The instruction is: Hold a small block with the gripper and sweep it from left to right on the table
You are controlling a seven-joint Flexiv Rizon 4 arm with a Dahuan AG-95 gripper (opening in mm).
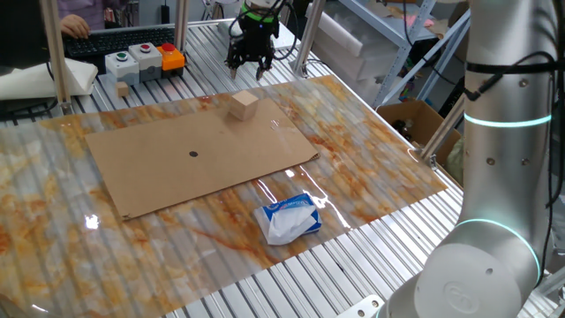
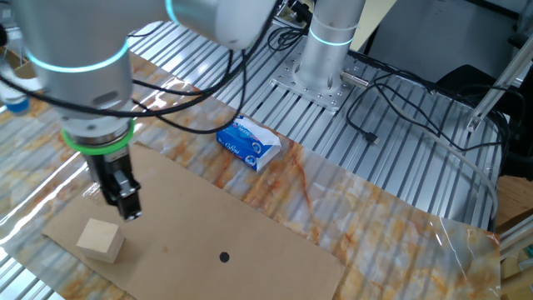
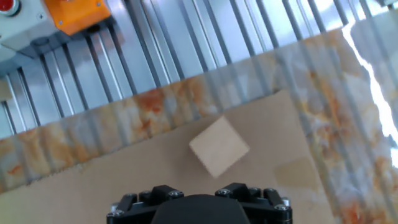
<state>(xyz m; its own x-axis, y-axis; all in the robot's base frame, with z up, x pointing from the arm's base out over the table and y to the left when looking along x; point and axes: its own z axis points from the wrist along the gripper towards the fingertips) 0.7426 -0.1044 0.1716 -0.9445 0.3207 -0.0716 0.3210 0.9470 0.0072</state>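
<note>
Right now, from one fixed view, I see the gripper [image 1: 249, 62] hanging above the cardboard sheet, fingers pointing down and parted, holding nothing. The small block [image 1: 244, 106] sits on the far edge of the brown cardboard sheet [image 1: 194, 159], slightly farther from the camera than the gripper and well below it, so the two are apart. A white-and-blue packet [image 1: 288, 219] lies off the sheet's near edge.

From the other fixed view, the gripper [image 2: 122, 198] hangs over the cardboard sheet [image 2: 208, 242], and the block [image 2: 100, 239] lies just beside it, down and to the left in the picture, not between the fingers.

Through the hand view, the block [image 3: 219, 147] sits turned cornerwise, near centre and just ahead of the gripper's body at the bottom edge. I judge I must line up over it, perhaps square the fingers to its faces, then descend.
</note>
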